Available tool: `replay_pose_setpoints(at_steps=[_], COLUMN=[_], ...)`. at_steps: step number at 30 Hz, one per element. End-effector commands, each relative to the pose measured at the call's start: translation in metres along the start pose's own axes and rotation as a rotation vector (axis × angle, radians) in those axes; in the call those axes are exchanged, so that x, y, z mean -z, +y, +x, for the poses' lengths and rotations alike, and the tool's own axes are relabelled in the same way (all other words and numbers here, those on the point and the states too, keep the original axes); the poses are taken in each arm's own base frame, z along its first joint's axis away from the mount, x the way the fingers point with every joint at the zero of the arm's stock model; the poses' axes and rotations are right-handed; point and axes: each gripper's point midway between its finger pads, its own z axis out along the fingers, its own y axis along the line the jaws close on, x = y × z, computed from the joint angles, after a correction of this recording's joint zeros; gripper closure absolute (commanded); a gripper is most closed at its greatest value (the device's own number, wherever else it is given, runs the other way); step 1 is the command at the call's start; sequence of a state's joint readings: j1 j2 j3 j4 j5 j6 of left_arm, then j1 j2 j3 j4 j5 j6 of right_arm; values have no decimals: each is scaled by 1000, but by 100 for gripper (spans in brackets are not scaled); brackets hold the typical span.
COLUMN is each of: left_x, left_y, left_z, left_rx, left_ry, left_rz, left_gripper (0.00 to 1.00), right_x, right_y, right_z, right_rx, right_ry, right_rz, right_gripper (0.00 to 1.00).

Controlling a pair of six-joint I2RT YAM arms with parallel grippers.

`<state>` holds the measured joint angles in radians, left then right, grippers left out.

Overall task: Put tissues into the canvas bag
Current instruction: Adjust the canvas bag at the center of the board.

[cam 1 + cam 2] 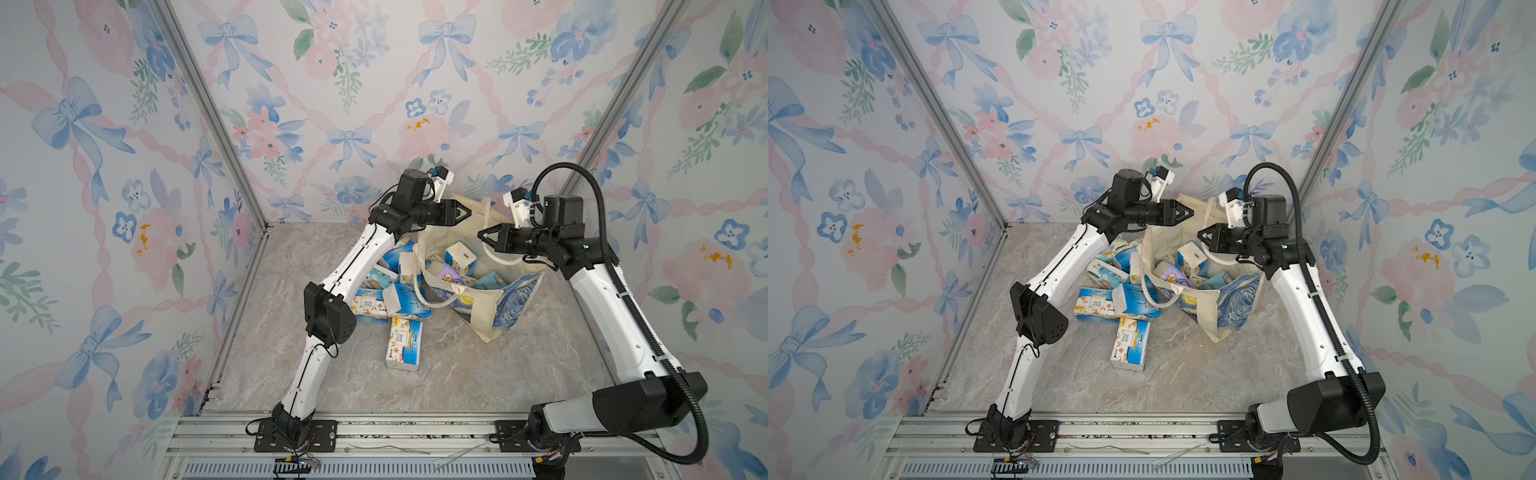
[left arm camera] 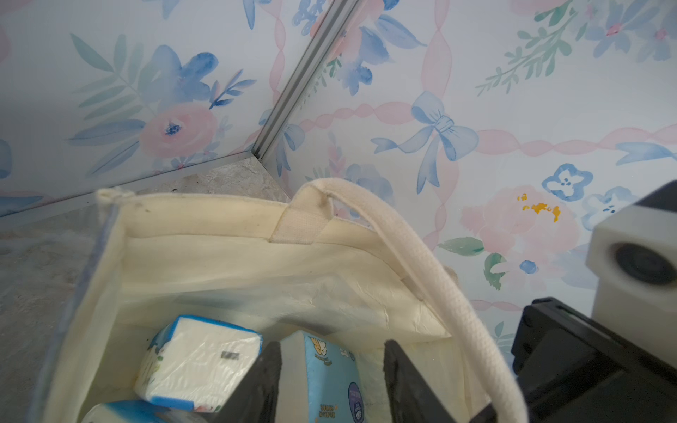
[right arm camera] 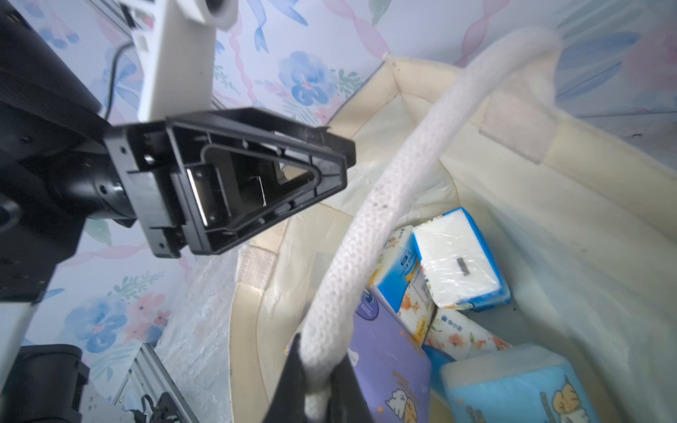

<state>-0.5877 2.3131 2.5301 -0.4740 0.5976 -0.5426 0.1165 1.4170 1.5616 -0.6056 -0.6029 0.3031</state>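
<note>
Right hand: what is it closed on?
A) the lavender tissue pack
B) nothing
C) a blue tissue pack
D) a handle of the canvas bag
D: in the right wrist view the right hand is shut on the cream looped handle of the canvas bag, while the tissues lie loose inside the bag, untouched by it.

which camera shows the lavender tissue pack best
The right wrist view: the lavender tissue pack lies large and close inside the canvas bag. Both top views show that pack small; the left wrist view misses it.
</note>
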Motion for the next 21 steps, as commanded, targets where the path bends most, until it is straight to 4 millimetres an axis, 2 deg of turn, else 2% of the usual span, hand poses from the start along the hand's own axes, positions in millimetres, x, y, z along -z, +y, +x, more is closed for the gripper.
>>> replay_pose_setpoints(at_steps=[1,4,10,13,21], left_x=[16,16,4,-6,-18], left_y=[4,8,13,11,15], left_z=[-9,-6,15,24,36], left_rx=[-16,-14,-7,-3,8], left_ry=[-24,-16,34,57,81], left_rz=[-54,-70,-81,-67,-65], left_gripper=[50,50,64,66,67], right_x=[11,16,19,23,19], right_y=[22,19,5,2,-7], right_z=[-27,-47,-91,-111,-138], right_rx=[-45,-94,-231,-284,-366], right_ry=[-91,-139,-249,-299,-359], right_rz=[-182,-247,-360,-422,-528], right_gripper=[98,99,99,98,92])
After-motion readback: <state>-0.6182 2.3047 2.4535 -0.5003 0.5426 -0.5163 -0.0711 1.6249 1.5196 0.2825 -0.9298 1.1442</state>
